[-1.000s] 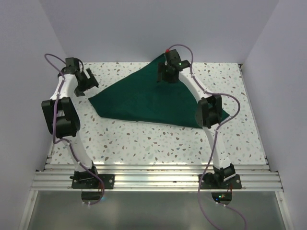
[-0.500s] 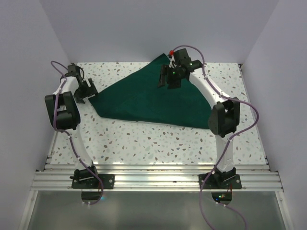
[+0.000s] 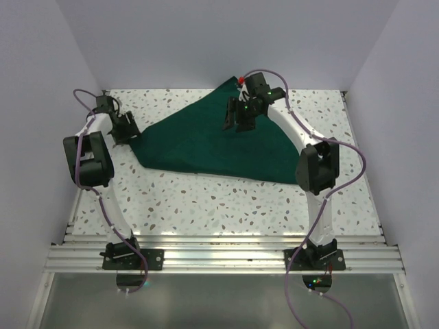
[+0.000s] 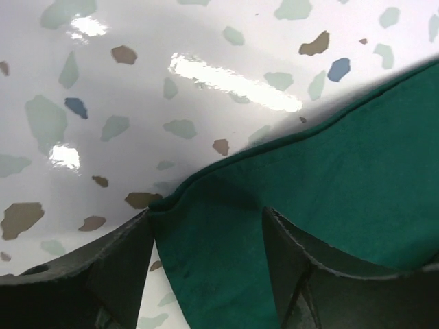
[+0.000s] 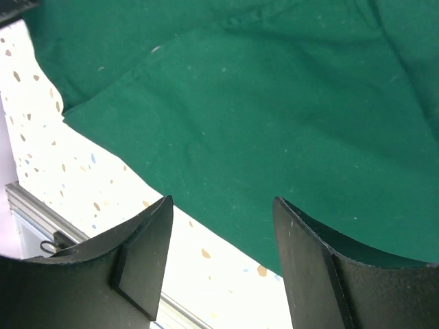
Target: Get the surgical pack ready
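The green cloth lies flat on the speckled table, folded into a broad triangle. No tray, scissors or gauze can be seen in any view.

The left pincer is down at the cloth's left corner. In its wrist view the jaws stand partly open with that corner lying between the two fingers, but it is not yet pinched. The right pincer hangs over the far part of the cloth, near its apex. It is also partly open and holds nothing, and the cloth spreads beneath and beyond its tips.

The likeliest failure looks to be at the left pincer. Only the tip of the corner sits between its fingers, so closing there could catch just the hem or a single layer. The cloth could then slip out on the lift, or the fold could peel apart. If the fingers press on the glossy table as they close, they may push the corner ahead of them and bunch it instead of gripping it.

The right pincer sits high over the fabric near its apex with no edge in its grip. Coming straight down, it would probably only press or wrinkle the cloth. If one arm pulls before the other has a hold, the whole triangle would probably drag across the table.

A second ago the left pincer stood higher, above the corner, and it has since come down to it. The right pincer has drawn back from the apex toward the arm bases, and its elbow has swung outward. The cloth itself has not shifted.
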`<state>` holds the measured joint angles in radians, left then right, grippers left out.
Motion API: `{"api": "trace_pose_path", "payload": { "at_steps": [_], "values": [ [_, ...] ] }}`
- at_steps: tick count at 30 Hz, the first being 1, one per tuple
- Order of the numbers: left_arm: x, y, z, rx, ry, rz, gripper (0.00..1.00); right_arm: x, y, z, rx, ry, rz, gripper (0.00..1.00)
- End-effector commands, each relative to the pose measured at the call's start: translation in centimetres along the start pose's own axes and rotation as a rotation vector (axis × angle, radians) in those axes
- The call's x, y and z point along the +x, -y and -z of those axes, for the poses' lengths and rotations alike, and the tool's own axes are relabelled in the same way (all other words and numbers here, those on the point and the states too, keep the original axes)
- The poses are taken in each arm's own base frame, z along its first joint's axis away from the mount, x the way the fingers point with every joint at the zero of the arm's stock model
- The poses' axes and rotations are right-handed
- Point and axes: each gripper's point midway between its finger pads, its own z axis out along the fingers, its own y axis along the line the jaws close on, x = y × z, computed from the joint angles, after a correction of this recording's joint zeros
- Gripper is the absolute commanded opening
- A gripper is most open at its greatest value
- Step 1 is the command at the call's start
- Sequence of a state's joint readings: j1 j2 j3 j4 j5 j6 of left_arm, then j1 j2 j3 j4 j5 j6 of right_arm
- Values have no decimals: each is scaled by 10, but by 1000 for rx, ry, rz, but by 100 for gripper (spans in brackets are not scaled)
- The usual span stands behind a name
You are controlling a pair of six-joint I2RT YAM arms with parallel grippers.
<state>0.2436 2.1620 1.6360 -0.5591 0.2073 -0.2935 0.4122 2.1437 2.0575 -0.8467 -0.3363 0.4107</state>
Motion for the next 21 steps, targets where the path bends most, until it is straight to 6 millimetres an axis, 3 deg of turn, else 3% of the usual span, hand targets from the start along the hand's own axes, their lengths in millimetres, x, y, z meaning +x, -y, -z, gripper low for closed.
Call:
{"api": "trace_pose_path", "payload": {
  "at_steps": [1, 4, 7, 11, 14, 16, 21],
  "values": [
    [39, 4, -28, 86, -122, 23, 66, 1, -10, 1, -32, -13, -7, 63],
    [43, 5, -29, 96, -132, 24, 59, 1, -9, 1, -27, -21, -10, 63],
    [44, 4, -26, 92, -132, 12, 46, 5, -5, -1, -10, -44, -15, 63],
    [39, 7, -19, 102, -122, 8, 17, 12, 5, 0, 46, -65, -21, 63],
    [32, 17, -8, 135, -99, 11, 0, 16, 29, 4, 157, -73, -46, 58],
    [23, 25, 5, 159, -71, 16, 0, 22, 50, 8, 244, -100, -71, 47],
    [9, 55, 31, 232, -21, 1, 0, 41, 69, 15, 331, -159, -80, 40]
  ]
}}
